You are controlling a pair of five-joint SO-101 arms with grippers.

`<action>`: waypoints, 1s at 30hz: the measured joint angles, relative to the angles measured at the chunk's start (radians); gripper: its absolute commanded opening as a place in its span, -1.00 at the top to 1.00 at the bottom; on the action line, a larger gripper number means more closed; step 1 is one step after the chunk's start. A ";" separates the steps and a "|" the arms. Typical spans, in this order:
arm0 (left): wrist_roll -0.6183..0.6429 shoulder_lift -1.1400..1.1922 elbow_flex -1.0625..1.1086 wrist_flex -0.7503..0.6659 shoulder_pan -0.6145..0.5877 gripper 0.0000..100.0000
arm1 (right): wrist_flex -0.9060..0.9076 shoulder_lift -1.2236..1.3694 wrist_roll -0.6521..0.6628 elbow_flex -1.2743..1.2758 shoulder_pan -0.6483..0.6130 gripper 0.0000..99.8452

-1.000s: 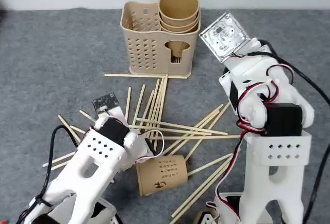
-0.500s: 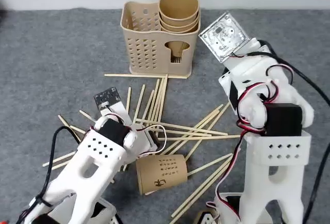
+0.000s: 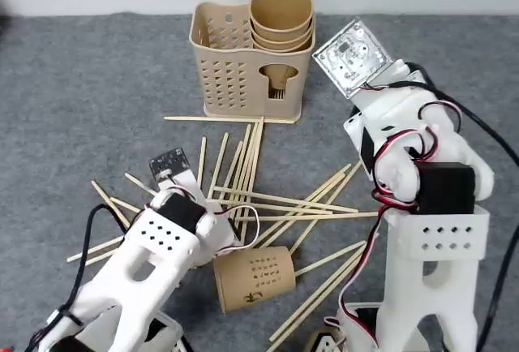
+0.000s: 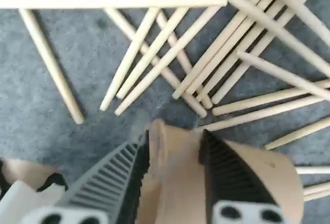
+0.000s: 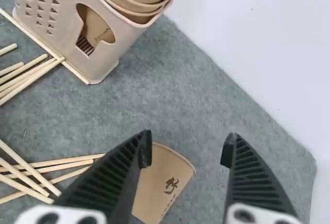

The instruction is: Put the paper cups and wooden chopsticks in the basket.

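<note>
Left wrist view, ribbed left gripper (image 4: 175, 141) closing on tan paper cup (image 4: 258, 172), round wooden chopsticks (image 4: 113, 2) on fuzzy grey worktop (image 4: 87, 64), right gripper (image 5: 188, 139) wide.

Left end effector (image 4: 175, 140) low, closing on paper cup (image 4: 264, 172), right end effector (image 5: 188, 144) raised, jaws spread wide

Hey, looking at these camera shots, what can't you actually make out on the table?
- High view: the right arm covers the paper cup that lies beneath the open right gripper.
- High view: the walls of the basket hide the lower part of the stacked cups and whatever is in the compartment beside them.
- Left wrist view: the left gripper and the frame edge cut off most of the lying cup.
</note>
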 measured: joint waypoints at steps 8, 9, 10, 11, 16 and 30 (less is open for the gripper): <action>0.000 0.000 0.008 -0.075 0.000 0.75 | 0.000 0.000 0.000 0.000 0.072 0.53; 0.000 0.000 0.008 -0.075 0.000 0.75 | 0.000 0.000 0.000 0.000 0.074 0.53; 0.000 0.000 0.008 -0.075 0.000 0.75 | 0.000 0.000 0.000 0.000 0.075 0.53; 0.000 0.000 0.008 -0.078 0.000 0.75 | 0.000 0.000 0.000 0.000 0.072 0.53; 0.000 0.000 0.008 -0.091 0.000 0.78 | 0.000 0.000 0.000 0.000 0.069 0.53; -0.002 0.000 0.009 -0.140 0.000 0.98 | 0.000 0.000 0.000 0.000 0.074 0.53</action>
